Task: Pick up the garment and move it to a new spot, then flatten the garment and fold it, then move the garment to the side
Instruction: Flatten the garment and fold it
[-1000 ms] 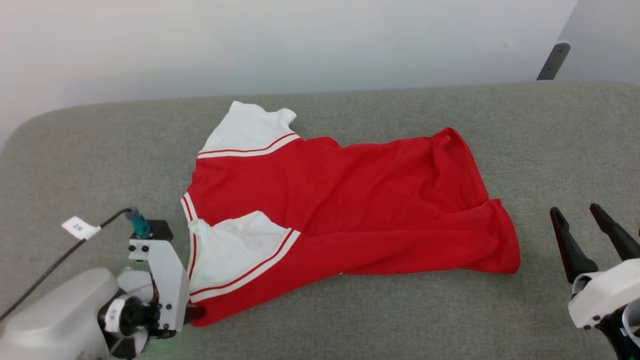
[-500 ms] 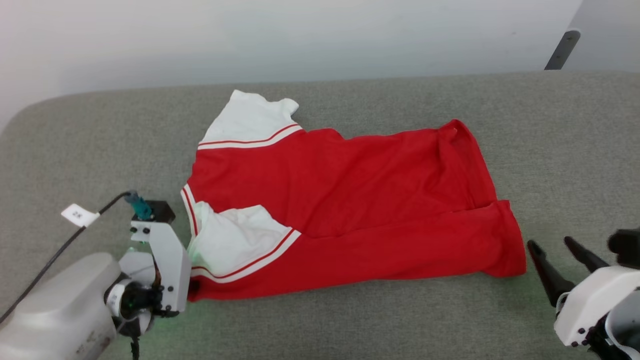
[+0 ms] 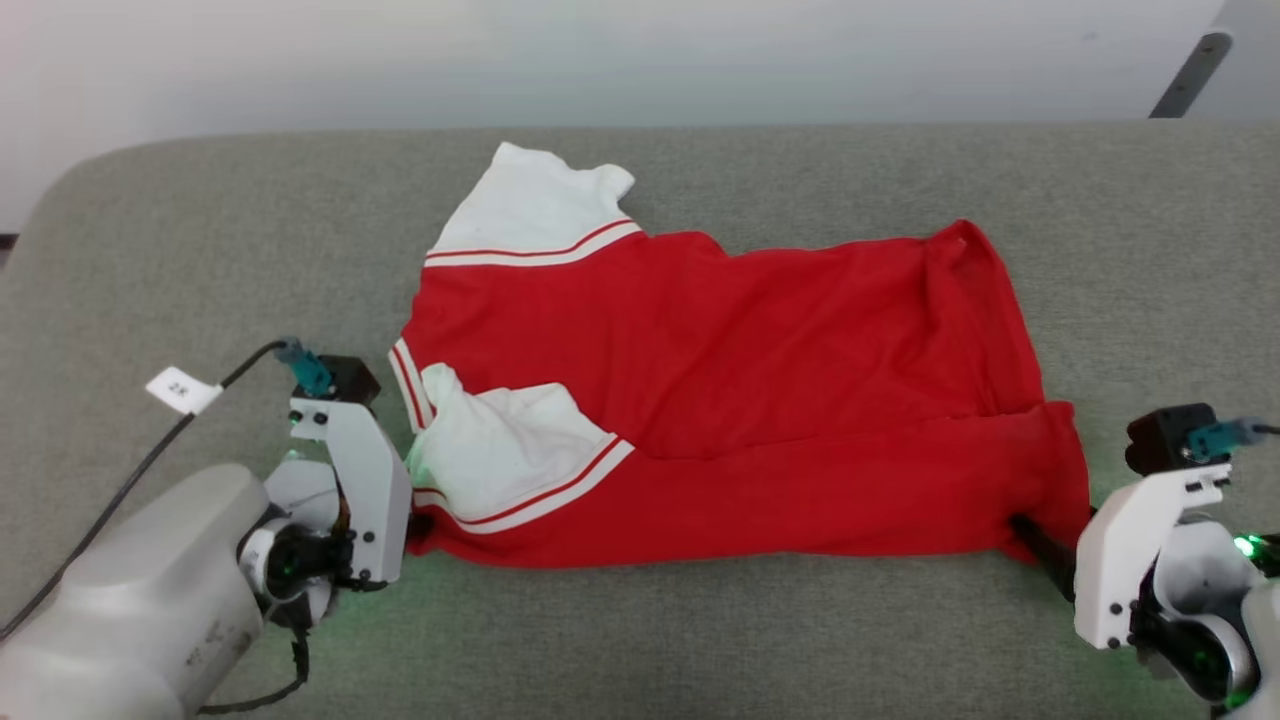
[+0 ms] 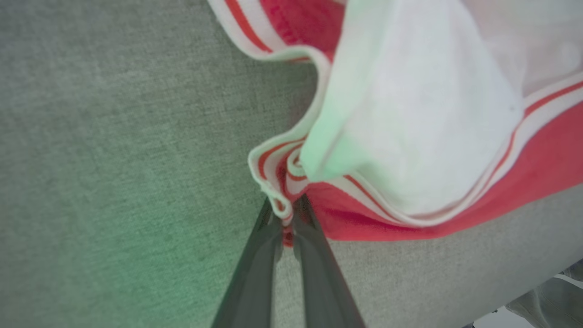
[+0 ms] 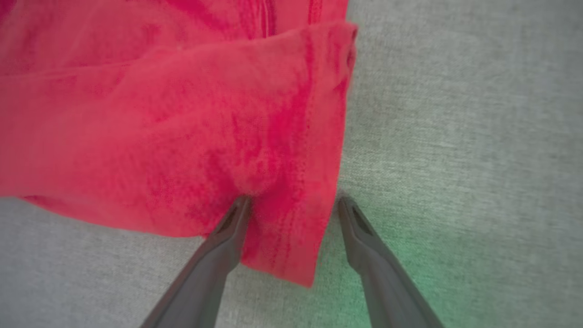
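Note:
The red garment [image 3: 720, 400] lies spread sideways on the grey cushion, plain side up, its lettering hidden. One white sleeve [image 3: 535, 205] points to the far side, the other white sleeve [image 3: 500, 450] lies folded over near the front left. My left gripper [image 4: 287, 218] is shut on the striped trim at the garment's near left corner [image 4: 273, 200]. My right gripper [image 5: 291, 202] is open, its two fingers straddling the red hem corner [image 5: 287, 246] at the garment's near right end; in the head view one fingertip lies over that corner, the other just beyond its edge.
The grey cushioned surface [image 3: 700, 640] stretches wide around the garment, with a rounded far left corner. A pale wall runs behind it. A dark bar [image 3: 1190, 75] leans at the far right. A tagged cable [image 3: 180, 390] trails from my left wrist.
The camera has shifted. My right gripper has come in from the right and now straddles the garment's near right hem corner. The left gripper has closed on the trim while the near edge drew straighter.

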{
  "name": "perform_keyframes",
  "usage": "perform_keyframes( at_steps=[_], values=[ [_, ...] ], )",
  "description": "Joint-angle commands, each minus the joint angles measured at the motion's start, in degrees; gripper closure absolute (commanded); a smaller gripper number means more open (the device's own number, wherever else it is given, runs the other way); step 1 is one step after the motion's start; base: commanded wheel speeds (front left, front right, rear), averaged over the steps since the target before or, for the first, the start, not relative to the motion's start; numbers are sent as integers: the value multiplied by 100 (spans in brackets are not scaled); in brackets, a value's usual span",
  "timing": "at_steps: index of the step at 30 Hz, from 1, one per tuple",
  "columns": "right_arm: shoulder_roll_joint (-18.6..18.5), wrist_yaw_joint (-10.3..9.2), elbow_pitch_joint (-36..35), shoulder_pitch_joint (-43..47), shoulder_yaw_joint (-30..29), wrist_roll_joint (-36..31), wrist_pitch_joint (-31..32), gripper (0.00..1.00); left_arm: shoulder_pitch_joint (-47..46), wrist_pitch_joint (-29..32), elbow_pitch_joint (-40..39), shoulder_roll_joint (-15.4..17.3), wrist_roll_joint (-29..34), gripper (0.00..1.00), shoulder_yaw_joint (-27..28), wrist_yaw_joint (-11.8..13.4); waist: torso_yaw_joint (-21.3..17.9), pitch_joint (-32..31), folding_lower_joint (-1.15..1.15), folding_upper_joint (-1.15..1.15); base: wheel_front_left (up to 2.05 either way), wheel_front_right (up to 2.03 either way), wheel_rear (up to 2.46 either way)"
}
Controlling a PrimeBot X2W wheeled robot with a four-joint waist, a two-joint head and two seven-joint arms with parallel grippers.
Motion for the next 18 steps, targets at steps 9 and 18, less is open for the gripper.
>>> perform_keyframes(
  at_steps=[9, 18],
  values=[
    [-85, -2, 964, -355, 639, 172, 395, 100, 39, -53, 237, -177, 8, 100, -23, -81, 143, 84, 0, 0, 0, 0, 0],
    [-494, -6, 863, -507, 818, 538, 383, 100, 53, 87, 146, 41, -73, 100, 27, -54, 184, -91, 0, 0, 0, 0, 0]
  ],
)
